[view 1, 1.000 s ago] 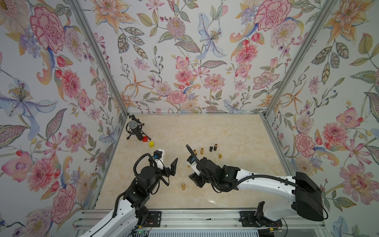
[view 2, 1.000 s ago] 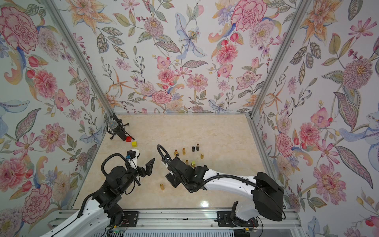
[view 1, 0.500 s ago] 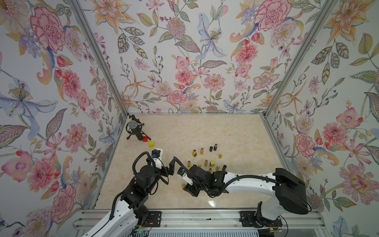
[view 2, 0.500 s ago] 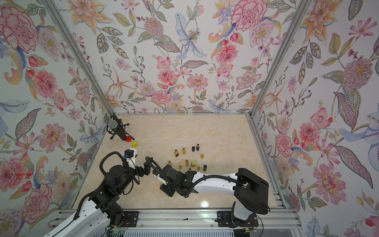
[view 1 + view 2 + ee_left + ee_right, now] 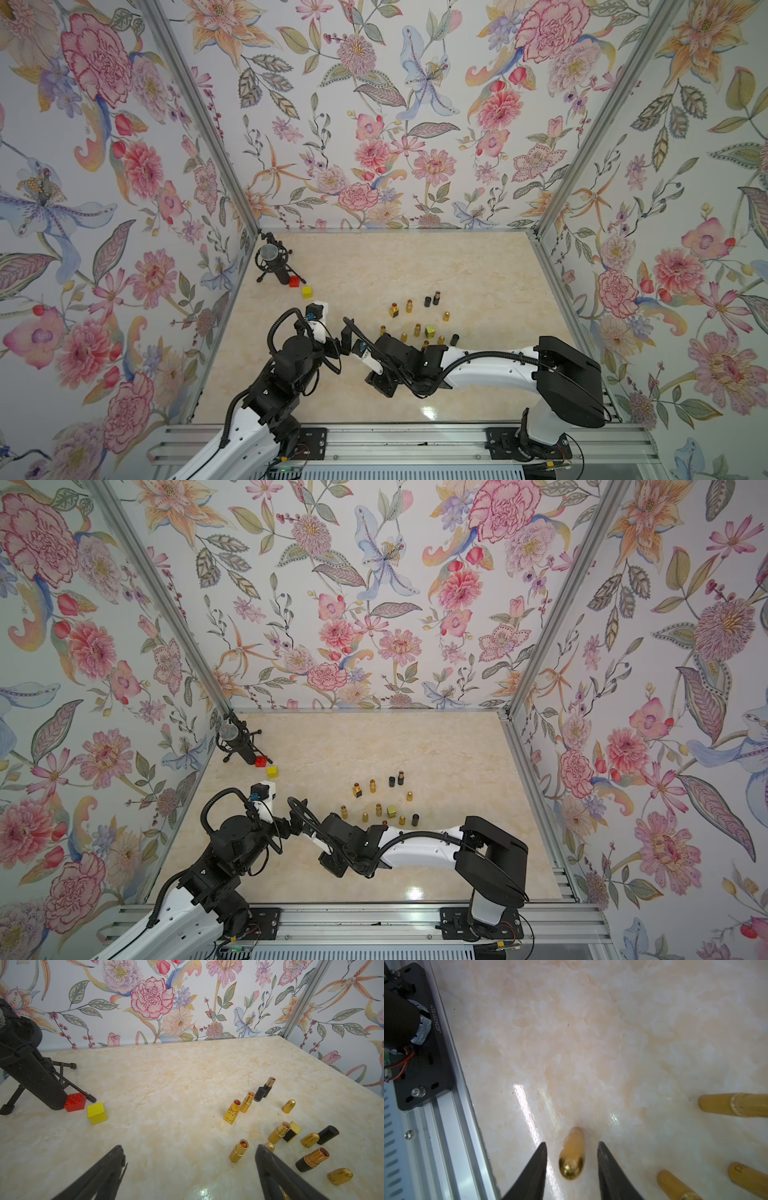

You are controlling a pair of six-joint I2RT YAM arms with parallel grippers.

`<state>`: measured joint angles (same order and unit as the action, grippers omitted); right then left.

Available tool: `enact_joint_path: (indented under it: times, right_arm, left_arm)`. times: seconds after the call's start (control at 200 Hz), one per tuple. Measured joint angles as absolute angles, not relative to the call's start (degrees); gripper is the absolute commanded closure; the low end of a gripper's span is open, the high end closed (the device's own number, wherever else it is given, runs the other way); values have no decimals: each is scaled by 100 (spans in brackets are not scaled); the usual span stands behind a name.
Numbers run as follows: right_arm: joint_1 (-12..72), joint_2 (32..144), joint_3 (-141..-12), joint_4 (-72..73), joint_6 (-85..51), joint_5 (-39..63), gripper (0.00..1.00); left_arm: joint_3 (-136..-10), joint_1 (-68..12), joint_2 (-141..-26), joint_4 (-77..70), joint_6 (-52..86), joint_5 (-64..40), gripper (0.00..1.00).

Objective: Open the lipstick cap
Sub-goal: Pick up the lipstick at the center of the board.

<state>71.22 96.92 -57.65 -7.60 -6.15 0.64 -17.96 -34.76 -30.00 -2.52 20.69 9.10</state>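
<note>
A gold bullet-shaped lipstick [image 5: 572, 1159] stands upright on the marble table, its rounded cap end towards the right wrist camera. My right gripper [image 5: 572, 1144] points down over it with one finger on each side and a gap to each, so it is open and not touching. In both top views the right gripper [image 5: 379, 384] [image 5: 332, 864] covers this lipstick. My left gripper [image 5: 190, 1148] is wide open over bare table, just left of the right wrist in both top views [image 5: 338, 343] [image 5: 291, 827].
Several uncapped lipsticks and loose gold and black caps [image 5: 415, 330] [image 5: 278, 1132] stand behind the right arm. A microphone on a tripod [image 5: 270, 259], a red block [image 5: 294, 281] and a yellow block [image 5: 307, 291] sit at the back left. The front rail [image 5: 446, 1105] runs close by.
My right arm has swung to the front left and come down over the lone gold lipstick, and its jaws have narrowed around it. The left arm has shifted slightly and stays open.
</note>
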Motion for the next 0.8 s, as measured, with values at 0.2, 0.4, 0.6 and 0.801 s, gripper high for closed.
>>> enact_joint_path:
  times: [0.2,0.4,0.6,0.801]
  right_arm:
    - [7107,9743,-5765,-760,-622,64,68]
    - [7107,9743,-5765,-760,-622,64,73]
    - [7107,9743,-5765,-760,-622,64,76]
    - [7070,9717,-5765,-768,-624,64,76]
  left_arm:
    - [-1796,-3476,-2993,-255,2069,932,1]
    - [-1796,-3476,-2991,-255,2069,943,1]
    - [-1796,-3476,-2961,-255,2069,945,1]
    - [-1796,-3476,-2956,-255,2067,945,1]
